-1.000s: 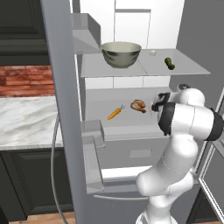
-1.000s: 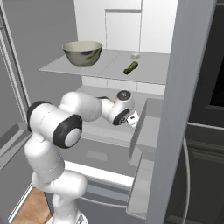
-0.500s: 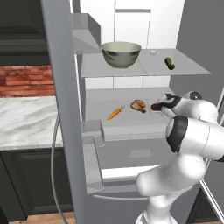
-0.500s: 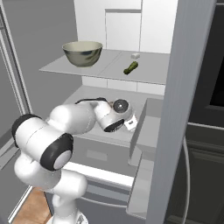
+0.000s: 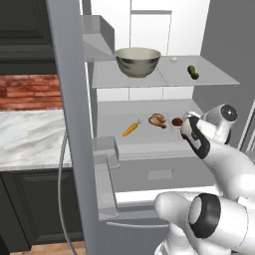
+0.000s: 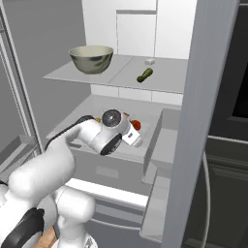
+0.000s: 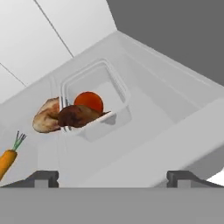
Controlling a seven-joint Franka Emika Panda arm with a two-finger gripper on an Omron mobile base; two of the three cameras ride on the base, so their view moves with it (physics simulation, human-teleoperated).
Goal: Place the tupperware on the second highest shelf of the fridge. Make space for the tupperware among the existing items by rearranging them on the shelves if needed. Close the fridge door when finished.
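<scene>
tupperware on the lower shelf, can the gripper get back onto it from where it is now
Probably yes. In the hand view the tupperware lies straight ahead of the open gripper with bare shelf between. The meat piece touches its near side.

At the left of my left base view I note a red brick backsplash (image 5: 30, 92) above a white marble countertop (image 5: 30, 137), with dark cabinets (image 5: 35, 206) below and another dark cabinet (image 5: 25, 35) at upper left. A strip of wooden floor (image 5: 50, 247) shows at bottom. Dark cabinetry (image 6: 220, 203) occupies the right edge of my right base view.
</scene>
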